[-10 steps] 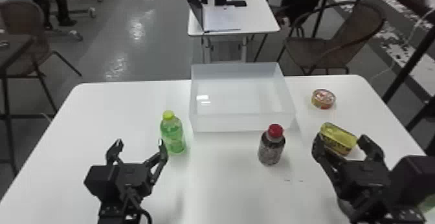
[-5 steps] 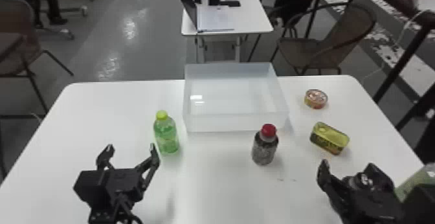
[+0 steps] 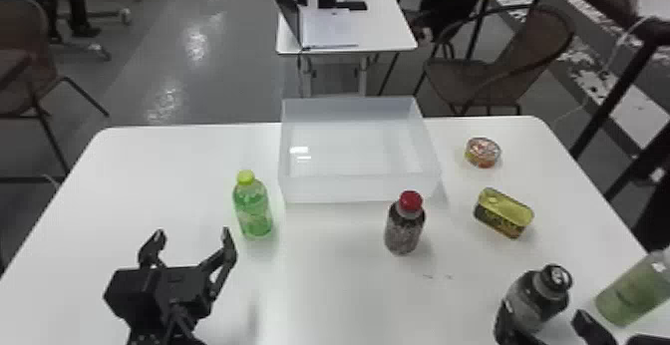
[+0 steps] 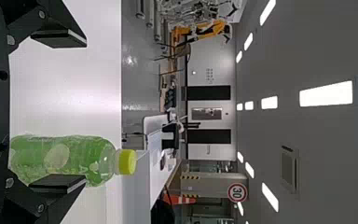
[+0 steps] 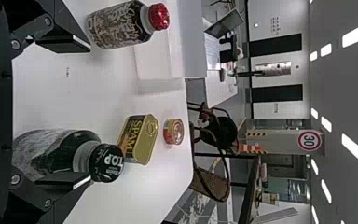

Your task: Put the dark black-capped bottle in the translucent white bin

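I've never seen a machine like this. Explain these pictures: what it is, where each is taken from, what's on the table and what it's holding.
This is a robot with two black arms, each ending in a two-fingered pincer. One camera looks forward and down from its head; the other two ride on its wrists, so their pictures appear sideways.

On the white table stand a translucent white plastic bin, a green bottle with a yellow-green cap, a dark bottle with a red cap, a dark bottle with a black cap and a pale green bottle. There are also a yellow rectangular tin and a small round tin.

The left pincer and right pincer are both open, holding nothing.
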Tool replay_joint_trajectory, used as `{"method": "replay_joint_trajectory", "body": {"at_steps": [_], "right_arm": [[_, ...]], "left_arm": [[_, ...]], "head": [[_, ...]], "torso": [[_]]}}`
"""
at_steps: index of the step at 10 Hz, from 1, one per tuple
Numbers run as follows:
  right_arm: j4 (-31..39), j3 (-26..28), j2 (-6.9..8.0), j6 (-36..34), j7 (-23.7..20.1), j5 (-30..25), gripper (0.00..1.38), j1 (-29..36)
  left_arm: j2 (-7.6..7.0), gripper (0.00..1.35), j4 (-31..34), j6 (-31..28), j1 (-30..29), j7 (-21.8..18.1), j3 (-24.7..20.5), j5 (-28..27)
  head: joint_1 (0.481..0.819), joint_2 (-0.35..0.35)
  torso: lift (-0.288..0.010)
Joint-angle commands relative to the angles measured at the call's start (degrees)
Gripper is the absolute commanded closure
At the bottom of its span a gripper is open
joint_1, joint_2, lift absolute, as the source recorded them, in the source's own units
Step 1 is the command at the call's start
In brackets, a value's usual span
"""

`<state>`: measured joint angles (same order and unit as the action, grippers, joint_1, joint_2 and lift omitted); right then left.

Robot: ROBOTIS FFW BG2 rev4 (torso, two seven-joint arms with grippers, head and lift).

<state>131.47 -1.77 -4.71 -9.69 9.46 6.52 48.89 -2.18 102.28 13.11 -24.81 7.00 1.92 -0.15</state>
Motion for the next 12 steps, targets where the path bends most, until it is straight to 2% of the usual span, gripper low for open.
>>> {"method": "replay_joint_trajectory", "body": {"at_steps": [1, 2, 3, 5, 7, 9, 12], "right_arm": [[-3.3, 1.5, 2.25, 4.5, 0.7, 0.5, 0.31, 1.9], [-5.3, 3.4, 4.76, 7.0, 1.2, 0.2, 0.31, 2.4], [-7.4, 5.5, 4.76, 9.3, 1.2, -1.3, 0.31, 2.3], [-13.3, 8.5, 4.76, 13.3, 0.4, -1.1, 0.28, -0.6], [-14.9, 8.5, 4.76, 13.4, -2.3, -2.0, 0.24, -3.8], [-19.0, 8.4, 4.76, 14.1, -6.1, -0.8, 0.21, -7.4], [-22.0, 8.2, 4.76, 15.4, -6.9, -0.3, 0.21, -9.5]], "left_arm": [[-0.99, 0.26, 0.0, -0.3, -0.1, 1.0, 0.9, 0.8], [-1.6, 0.26, 0.1, -0.3, -0.2, 1.6, 1.1, 1.1], [-2.13, 0.26, 0.1, -0.5, -0.1, 2.1, 1.6, 1.5], [-2.31, 0.26, 0.1, -0.5, -0.1, 2.6, 2.0, 2.0], [-2.39, 0.26, 0.1, -0.5, 0.2, 2.7, 2.2, 2.2], [-1.95, 0.26, 0.1, -0.4, 0.3, 2.7, 2.0, 2.3], [-1.6, 0.26, 0.0, -0.5, 0.5, 2.7, 2.1, 2.4]], "head": [[0.695, -0.002], [0.695, -0.009], [0.695, -0.034], [0.695, -0.083], [0.695, -0.127], [0.695, -0.112], [0.695, -0.095]], "torso": [[-0.092], [-0.092], [-0.092], [-0.092], [-0.092], [-0.092], [-0.092]]}}
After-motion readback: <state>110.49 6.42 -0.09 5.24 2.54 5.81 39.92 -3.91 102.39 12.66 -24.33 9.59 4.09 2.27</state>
